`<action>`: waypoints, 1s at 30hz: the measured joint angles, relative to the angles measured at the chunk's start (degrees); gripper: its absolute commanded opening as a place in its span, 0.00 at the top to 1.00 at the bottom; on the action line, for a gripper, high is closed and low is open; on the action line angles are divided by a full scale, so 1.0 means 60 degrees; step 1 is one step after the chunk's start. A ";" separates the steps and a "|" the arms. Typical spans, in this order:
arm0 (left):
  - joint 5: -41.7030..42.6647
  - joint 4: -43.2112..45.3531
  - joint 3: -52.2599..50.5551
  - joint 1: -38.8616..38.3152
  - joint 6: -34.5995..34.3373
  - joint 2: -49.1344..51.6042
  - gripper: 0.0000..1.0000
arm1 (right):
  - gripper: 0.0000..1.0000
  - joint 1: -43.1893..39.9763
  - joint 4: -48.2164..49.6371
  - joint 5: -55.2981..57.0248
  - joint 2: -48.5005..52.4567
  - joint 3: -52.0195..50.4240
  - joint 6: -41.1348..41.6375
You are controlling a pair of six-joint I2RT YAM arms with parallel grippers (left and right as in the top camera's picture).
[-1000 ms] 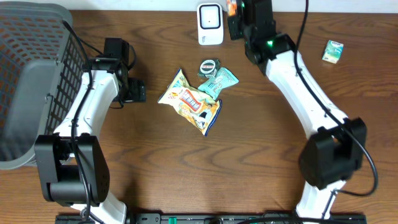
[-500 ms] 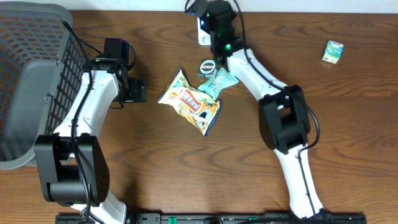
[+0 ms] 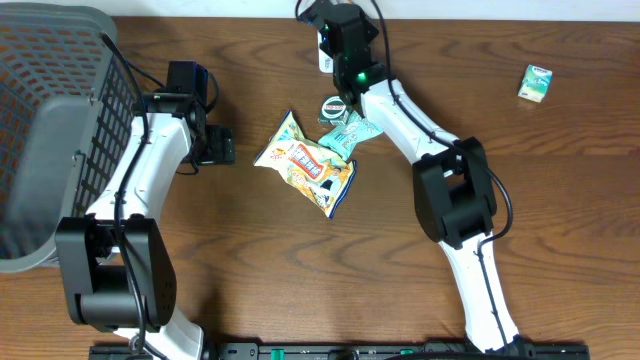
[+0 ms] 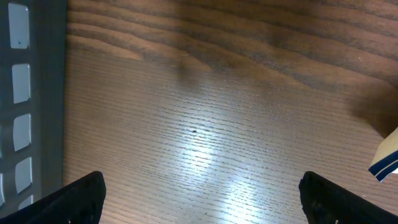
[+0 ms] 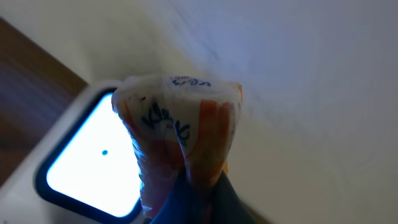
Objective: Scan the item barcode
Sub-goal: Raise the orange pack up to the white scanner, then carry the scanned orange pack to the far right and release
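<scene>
Wooden table (image 3: 300, 270) is carrying loose snack packs (image 3: 305, 165). Right pincer (image 5: 194, 198) is pinching an orange-and-white packet (image 5: 180, 124) just ahead of its tips, presenting it to the lit scanner (image 5: 81, 168) beyond (scan apparently underway, no confirmation showing). Left pincer (image 4: 202, 196) is hanging spread, gripping nothing. Barcode is proving unreadable; overhead, the arm is hiding the packet.

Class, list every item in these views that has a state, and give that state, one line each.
Left gripper: open, holding nothing.
Right gripper: shut on the crinkled orange-and-white packet.
Orange-and-white packet: held up in front of the scanner.
White box scanner: window lit.
Yellow foil snack bag: lying flat on the wooden table.
Small green carton: lying alone, far right.
</scene>
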 measured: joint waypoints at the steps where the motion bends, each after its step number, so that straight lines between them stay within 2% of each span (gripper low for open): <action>1: 0.0000 -0.0004 0.0000 0.0000 0.0000 0.0000 0.03 | 0.99 -0.0098 -0.0291 0.0149 -0.0033 0.0004 0.0339; 5: 0.0000 -0.0004 0.0000 0.0000 0.0000 0.0000 0.02 | 0.99 -0.0605 -0.1625 0.0259 -0.0324 0.0011 0.1060; 15: 0.0004 -0.0004 0.0000 0.0000 0.0000 0.0000 0.02 | 0.99 -0.3461 -0.5249 0.1581 -0.1501 0.0127 0.1701; 21: 0.0004 -0.0004 0.0000 0.0000 0.0000 0.0000 0.02 | 0.99 -0.4579 -0.6229 0.1603 -0.1486 0.0087 0.1942; 26: 0.0000 0.0000 0.0000 0.0000 0.0000 0.0000 0.02 | 0.99 -0.5413 -0.6929 0.1537 -0.1486 0.0080 0.2838; 30: 0.0000 0.0000 0.0000 0.0000 0.0000 0.0000 0.02 | 0.99 -0.6237 -0.7541 0.0805 -0.1486 0.0069 0.3639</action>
